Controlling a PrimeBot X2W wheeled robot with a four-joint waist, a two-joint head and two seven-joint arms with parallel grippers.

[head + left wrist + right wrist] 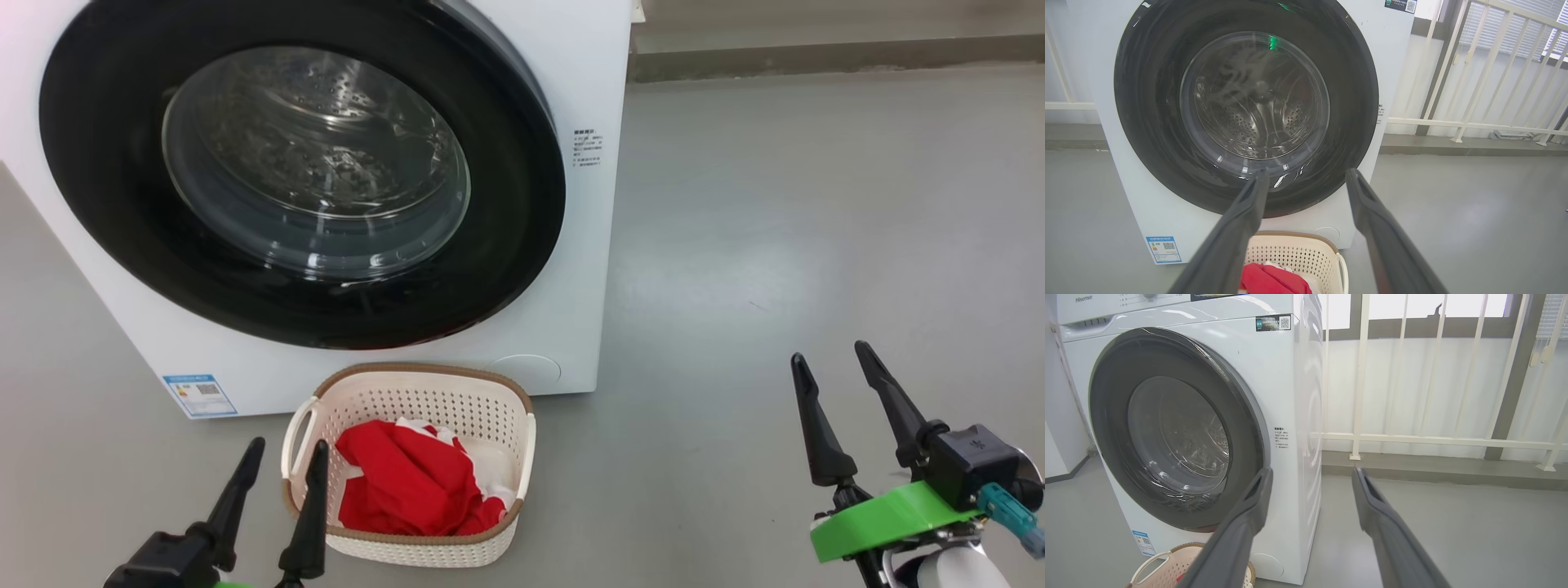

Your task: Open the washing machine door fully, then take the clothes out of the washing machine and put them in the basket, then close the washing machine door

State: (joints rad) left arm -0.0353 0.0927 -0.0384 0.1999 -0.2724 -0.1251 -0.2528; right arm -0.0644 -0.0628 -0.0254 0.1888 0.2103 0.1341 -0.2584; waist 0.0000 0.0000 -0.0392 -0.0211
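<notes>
Head view shows the door (106, 163) shut on the machine (588, 269), the clothes (404, 482) in the basket (424, 400) on the floor (775, 204) before it, the left gripper (289, 445) and right gripper (829, 353) both spread, empty.

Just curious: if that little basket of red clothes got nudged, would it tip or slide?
Probably slide: the basket sits low and wide on the smooth floor. Likely light too, being perforated plastic holding only crumpled clothes.
</notes>
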